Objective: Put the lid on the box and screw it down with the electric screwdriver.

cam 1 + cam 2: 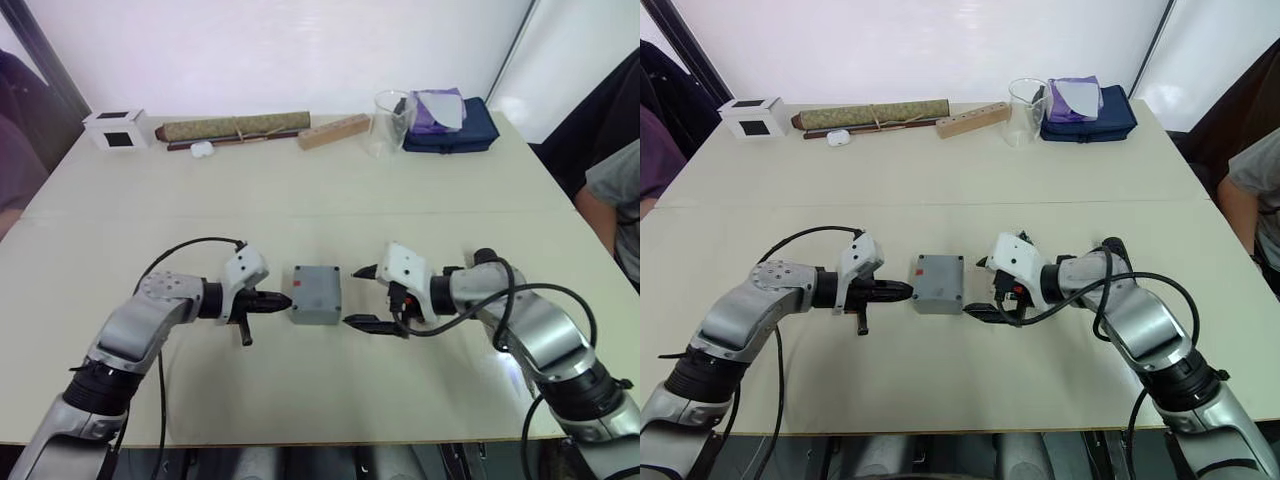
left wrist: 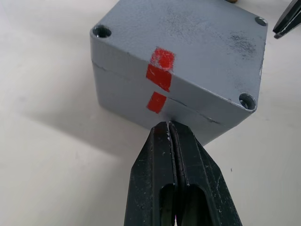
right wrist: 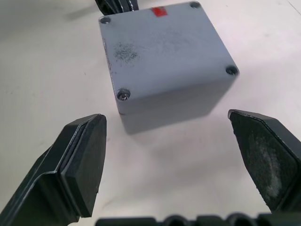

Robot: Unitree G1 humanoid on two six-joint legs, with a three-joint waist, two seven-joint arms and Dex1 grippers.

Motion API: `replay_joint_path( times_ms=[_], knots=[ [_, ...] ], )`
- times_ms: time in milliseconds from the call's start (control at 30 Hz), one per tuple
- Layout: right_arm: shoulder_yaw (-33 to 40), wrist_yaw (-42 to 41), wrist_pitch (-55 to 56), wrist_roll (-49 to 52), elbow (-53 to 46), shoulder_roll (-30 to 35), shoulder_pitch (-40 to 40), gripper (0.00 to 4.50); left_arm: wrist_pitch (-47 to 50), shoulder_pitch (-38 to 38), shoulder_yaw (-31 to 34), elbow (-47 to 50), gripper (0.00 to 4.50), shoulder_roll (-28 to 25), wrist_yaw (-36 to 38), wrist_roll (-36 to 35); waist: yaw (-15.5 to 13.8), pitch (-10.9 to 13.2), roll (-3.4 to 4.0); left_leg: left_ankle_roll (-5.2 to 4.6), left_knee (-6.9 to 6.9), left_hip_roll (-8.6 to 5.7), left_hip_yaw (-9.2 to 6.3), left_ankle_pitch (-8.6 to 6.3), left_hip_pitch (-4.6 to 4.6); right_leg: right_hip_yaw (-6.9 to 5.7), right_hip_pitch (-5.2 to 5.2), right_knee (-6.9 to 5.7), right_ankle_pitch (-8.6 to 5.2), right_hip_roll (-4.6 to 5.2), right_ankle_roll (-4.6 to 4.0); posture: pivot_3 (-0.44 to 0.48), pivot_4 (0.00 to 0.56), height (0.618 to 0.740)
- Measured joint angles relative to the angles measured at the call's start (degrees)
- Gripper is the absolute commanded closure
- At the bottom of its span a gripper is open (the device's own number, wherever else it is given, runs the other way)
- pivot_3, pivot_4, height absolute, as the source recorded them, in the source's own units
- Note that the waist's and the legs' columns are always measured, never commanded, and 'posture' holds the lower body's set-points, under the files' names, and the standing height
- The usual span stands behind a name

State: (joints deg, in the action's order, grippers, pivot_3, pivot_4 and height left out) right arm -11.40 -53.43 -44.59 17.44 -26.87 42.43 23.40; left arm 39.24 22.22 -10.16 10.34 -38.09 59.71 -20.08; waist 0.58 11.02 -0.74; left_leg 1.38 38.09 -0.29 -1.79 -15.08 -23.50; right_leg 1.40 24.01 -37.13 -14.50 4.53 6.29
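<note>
1. The box (image 1: 316,296) sits near the middle of the table (image 1: 320,200), with the lid (image 2: 188,42) seated on top, red marks on the side facing the left gripper.
2. The left gripper (image 1: 283,300) has its fingers pressed together, tips touching or just beside the box's marked side.
3. The right gripper (image 1: 362,297) is spread wide, just beside the opposite side of the box, not touching it.

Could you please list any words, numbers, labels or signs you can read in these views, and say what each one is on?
No readable words, numbers or brand names.
The lid and the box carry only plain red marks across their seam, with no lettering.
The white cube bears only a black square, no text.
The purple pack at the table's far edge: any print is too small to read.
</note>
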Motion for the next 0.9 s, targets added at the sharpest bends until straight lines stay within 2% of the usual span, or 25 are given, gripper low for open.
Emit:
replay_joint_path(
  times_ms=[167,233,300,400,500,633,900],
  knots=[
    [15.2,3.5,-6.4,5.6,-8.7,2.3,-7.1,0.01,1.1,-0.1,1.5,1.4,4.5,-3.2,1.1,-2.0,0.0,0.0,-0.03,0.0,0.0,0.01,-0.04,0.0,0.0,-0.01,-0.01,0.01,0.0,-0.02,0.0,0.0,0.15,0.74],
    [21.5,6.4,-8.0,6.5,-11.7,1.5,-12.9,0.01,3.5,1.1,5.0,1.9,4.5,-5.5,2.4,-5.2,0.1,0.0,-0.05,0.0,-0.01,0.04,-0.06,0.0,0.03,-0.04,-0.03,0.0,-0.01,-0.06,-0.01,0.0,0.15,0.74],
    [24.2,9.2,-8.8,6.4,-12.6,0.7,-17.9,0.01,6.1,3.6,8.3,2.4,4.5,-7.1,3.7,-8.6,0.1,0.0,-0.04,0.0,-0.01,0.02,-0.02,0.0,0.04,-0.02,-0.04,-0.01,-0.01,-0.04,0.0,0.0,0.15,0.74],
    [25.4,12.6,-7.9,5.4,-13.1,-1.4,-23.6,0.01,8.4,6.7,9.6,5.1,4.5,-8.5,6.0,-12.8,0.1,0.0,-0.06,0.0,-0.01,0.01,0.0,0.0,0.11,0.0,-0.14,0.01,-0.01,-0.02,0.0,0.0,0.15,0.74],
    [24.5,15.3,-6.3,4.7,-11.9,-4.5,-27.9,0.7,9.3,8.7,8.9,7.9,4.5,-9.8,8.6,-15.1,0.2,0.0,-0.07,0.0,-0.01,0.01,0.01,0.0,0.15,0.01,-0.19,0.03,-0.02,-0.03,0.01,0.0,0.15,0.74],
    [22.2,17.4,-0.5,3.0,-9.2,-7.1,-27.8,2.11,9.2,11.4,6.2,8.5,4.5,-9.0,9.1,-15.5,0.5,0.0,-0.08,0.0,-0.01,0.05,-0.02,0.0,0.26,0.01,-0.28,0.03,-0.02,-0.12,0.0,0.0,0.15,0.74],
    [18.3,20.6,5.5,0.0,-2.4,-8.9,-25.5,2.11,8.6,11.5,3.7,7.8,4.5,-8.3,8.4,-14.6,0.2,0.0,-0.08,0.0,-0.01,0.04,-0.02,0.0,0.23,0.02,-0.28,0.04,-0.02,-0.1,0.0,0.0,0.15,0.74]
  ],
)
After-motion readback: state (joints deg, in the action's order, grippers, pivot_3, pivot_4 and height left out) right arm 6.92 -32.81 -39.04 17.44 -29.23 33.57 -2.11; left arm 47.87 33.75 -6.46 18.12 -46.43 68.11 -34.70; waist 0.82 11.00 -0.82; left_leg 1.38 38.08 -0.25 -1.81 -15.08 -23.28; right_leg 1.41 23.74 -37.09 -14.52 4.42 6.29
